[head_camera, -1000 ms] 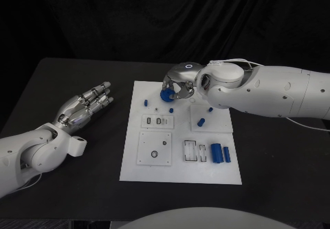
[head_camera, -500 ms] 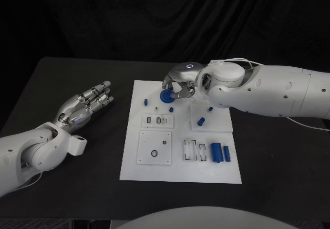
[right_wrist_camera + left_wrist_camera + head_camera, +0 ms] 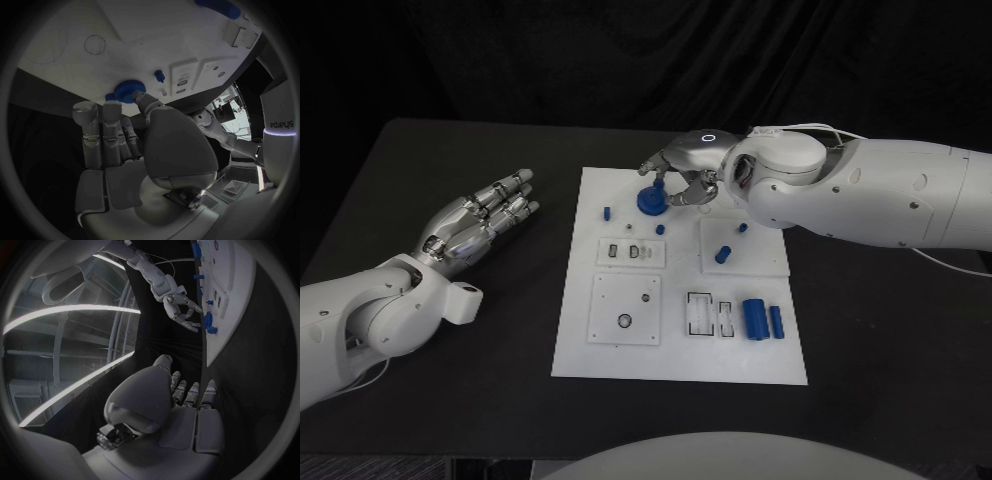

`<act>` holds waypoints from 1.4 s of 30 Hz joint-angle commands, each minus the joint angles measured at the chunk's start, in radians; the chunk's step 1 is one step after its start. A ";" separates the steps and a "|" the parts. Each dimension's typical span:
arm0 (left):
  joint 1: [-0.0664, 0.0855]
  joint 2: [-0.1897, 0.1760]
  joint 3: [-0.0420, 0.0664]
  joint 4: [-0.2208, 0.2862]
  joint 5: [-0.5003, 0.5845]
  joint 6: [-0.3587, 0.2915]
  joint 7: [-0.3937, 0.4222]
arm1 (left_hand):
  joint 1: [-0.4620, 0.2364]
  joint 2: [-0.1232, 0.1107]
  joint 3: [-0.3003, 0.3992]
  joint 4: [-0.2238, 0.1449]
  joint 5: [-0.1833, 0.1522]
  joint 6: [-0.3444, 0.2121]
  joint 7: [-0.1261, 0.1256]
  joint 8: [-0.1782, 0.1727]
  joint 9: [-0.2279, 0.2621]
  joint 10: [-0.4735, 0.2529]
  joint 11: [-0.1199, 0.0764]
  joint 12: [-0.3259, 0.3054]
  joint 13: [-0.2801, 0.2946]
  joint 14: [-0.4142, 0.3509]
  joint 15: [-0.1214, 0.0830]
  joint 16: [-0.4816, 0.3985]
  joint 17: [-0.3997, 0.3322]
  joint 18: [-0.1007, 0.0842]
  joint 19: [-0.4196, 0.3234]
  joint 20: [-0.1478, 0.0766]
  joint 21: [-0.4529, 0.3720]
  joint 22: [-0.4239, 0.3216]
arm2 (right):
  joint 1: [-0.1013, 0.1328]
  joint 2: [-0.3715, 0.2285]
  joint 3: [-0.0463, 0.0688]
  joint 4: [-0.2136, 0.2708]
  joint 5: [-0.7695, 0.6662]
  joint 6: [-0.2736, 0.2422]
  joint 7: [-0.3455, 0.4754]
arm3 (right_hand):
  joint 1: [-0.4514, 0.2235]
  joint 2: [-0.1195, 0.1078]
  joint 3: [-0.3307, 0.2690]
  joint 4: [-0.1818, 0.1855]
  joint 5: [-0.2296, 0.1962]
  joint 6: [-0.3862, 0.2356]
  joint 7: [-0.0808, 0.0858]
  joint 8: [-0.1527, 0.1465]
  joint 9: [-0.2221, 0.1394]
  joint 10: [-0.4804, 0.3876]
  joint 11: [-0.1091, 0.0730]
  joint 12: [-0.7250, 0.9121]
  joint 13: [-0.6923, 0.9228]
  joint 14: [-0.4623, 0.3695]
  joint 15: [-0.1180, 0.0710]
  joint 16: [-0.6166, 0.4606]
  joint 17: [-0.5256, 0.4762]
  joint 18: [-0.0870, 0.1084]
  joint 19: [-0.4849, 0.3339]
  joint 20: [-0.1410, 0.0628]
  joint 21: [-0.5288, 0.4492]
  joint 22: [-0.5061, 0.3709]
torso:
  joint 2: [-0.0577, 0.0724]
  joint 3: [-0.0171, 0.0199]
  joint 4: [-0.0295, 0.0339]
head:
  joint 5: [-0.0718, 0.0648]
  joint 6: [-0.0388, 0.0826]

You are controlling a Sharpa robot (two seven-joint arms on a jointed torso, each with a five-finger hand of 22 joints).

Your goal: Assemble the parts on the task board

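Black table (image 3: 473, 400), white task board (image 3: 678, 355), right robot hand (image 3: 678, 178) letting go of blue gear (image 3: 651, 199), left robot hand (image 3: 476, 224) open, empty.

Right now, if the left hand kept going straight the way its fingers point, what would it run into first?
Probably the table top: the left hand is open, off the task board, fingers aimed past the board's far left corner. That line looks free of parts in the head view, though height is hard to judge.
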 commanded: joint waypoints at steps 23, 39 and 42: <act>-0.001 -0.006 0.001 0.015 0.000 -0.001 0.085 | 0.003 -0.005 0.011 -0.003 0.005 0.001 0.003 0.004 0.002 0.002 0.006 0.004 0.002 0.007 0.010 0.003 0.003 0.019 0.003 0.009 0.008 0.002 | 0.059 -0.423 -0.002 0.202 0.088 -0.094 -0.100 | -0.051 0.013 -0.118 0.164 -0.204 0.302 0.031 0.008 0.009 0.830 -0.137 1.353 1.348 0.233 -0.081 0.452 0.726 -0.064 0.187 -0.075 0.325 0.295 | -0.004 -0.0022 -0.0048 | -0.015 0.016; -0.002 0.006 0.001 0.004 0.000 0.007 0.084 | 0.003 -0.005 0.012 -0.004 0.006 -0.001 0.003 0.003 0.001 0.002 0.007 0.004 0.002 0.008 0.010 0.003 0.003 0.019 0.003 0.009 0.008 0.002 | -0.012 -0.481 -0.003 0.197 0.091 -0.175 -0.065 | -0.052 0.003 -0.141 0.196 -0.222 0.271 0.022 0.005 -0.004 0.830 -0.145 1.353 1.348 0.219 -0.088 0.422 0.677 -0.056 0.171 -0.081 0.297 0.283 | -0.002 -0.0006 -0.0046 | -0.038 0.006; -0.002 0.005 0.001 0.004 0.000 0.007 0.084 | 0.003 -0.005 0.012 -0.004 0.006 -0.001 0.003 0.003 0.001 0.002 0.007 0.004 0.002 0.008 0.010 0.003 0.003 0.019 0.003 0.009 0.008 0.002 | -0.022 -0.483 -0.003 0.195 0.091 -0.174 -0.064 | -0.053 0.002 -0.141 0.197 -0.222 0.271 0.023 0.006 -0.004 0.830 -0.145 1.353 1.348 0.218 -0.088 0.421 0.675 -0.056 0.170 -0.081 0.295 0.282 | -0.003 -0.0005 -0.0042 | -0.040 0.006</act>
